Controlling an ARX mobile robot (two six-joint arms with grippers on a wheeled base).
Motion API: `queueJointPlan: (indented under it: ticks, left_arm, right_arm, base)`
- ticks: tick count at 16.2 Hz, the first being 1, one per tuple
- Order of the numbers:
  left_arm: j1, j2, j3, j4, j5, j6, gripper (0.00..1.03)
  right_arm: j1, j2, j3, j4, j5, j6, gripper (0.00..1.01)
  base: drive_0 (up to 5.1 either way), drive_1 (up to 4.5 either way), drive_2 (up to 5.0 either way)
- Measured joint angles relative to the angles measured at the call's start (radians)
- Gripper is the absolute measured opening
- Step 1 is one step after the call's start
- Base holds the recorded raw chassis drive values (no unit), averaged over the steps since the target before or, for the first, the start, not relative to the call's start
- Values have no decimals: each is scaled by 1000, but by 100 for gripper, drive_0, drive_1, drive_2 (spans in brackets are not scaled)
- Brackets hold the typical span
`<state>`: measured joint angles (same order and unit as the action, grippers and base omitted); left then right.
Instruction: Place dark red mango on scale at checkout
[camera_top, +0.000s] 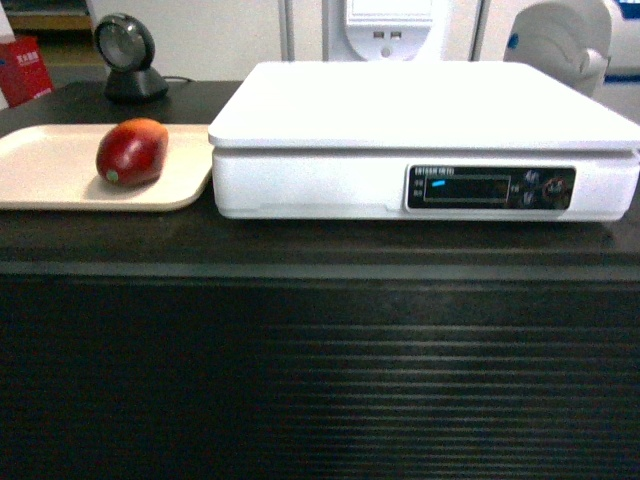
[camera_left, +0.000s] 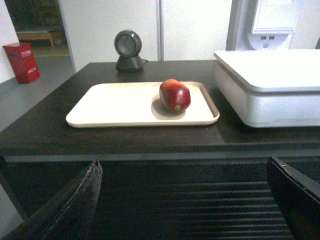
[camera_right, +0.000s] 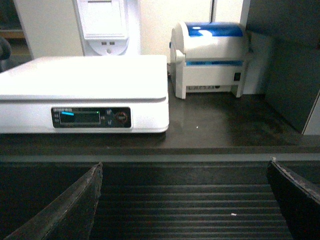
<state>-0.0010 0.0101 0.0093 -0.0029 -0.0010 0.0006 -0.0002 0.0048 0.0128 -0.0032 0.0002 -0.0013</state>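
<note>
The dark red mango (camera_top: 131, 151) (camera_left: 175, 95) lies on a beige tray (camera_top: 40, 165) (camera_left: 115, 105) at the left of the black checkout counter (camera_top: 320, 250). To its right stands the white scale (camera_top: 420, 120) (camera_left: 270, 75) (camera_right: 85, 80) with its black display strip. My left gripper (camera_left: 184, 165) hangs open below the counter edge, in front of the ribbed front, short of the tray. My right gripper (camera_right: 184, 165) is open too, low in front of the counter to the right of the scale's display. Neither gripper shows in the head view.
A round black scanner (camera_top: 130, 58) (camera_left: 128, 49) stands behind the tray. A white and blue label printer (camera_right: 210, 57) sits right of the scale. A red box (camera_left: 21, 61) is on the floor at the far left. A grey panel (camera_right: 290, 60) rises at the right.
</note>
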Motion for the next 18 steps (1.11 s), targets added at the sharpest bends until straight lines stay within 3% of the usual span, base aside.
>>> queueJointPlan:
  ticks: [18]
  left_arm:
    - [0, 0, 0, 0, 0, 0, 98]
  right_arm:
    - [0, 0, 0, 0, 0, 1, 98]
  base:
    - [0, 0, 0]
